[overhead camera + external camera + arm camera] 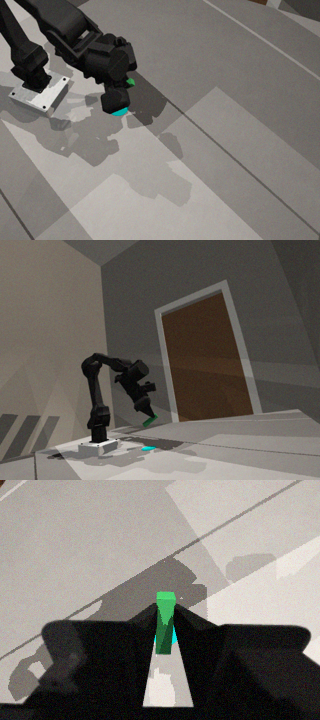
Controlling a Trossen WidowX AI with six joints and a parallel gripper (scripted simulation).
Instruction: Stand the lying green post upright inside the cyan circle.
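Green post [131, 82] [150, 420] [165, 622] is held aloft at a slant – clenched near its upper end between the fingertips of the gripper [154, 416] [165, 608], neither upright nor set down. The cyan circle [120, 111] [148, 448] [174, 636] is seen on the floor [219, 180] [232, 454] [100, 540] below the post's level, and from the top it is partly covered by the gripper. The arm [62, 20] [95, 387] is carried on a pale base block [58, 96] [108, 447] – bent over at its top, with the gripper tilted downward

a green post [131, 82] pokes out beside the black arm, above 1 partly hidden cyan circle [120, 111]
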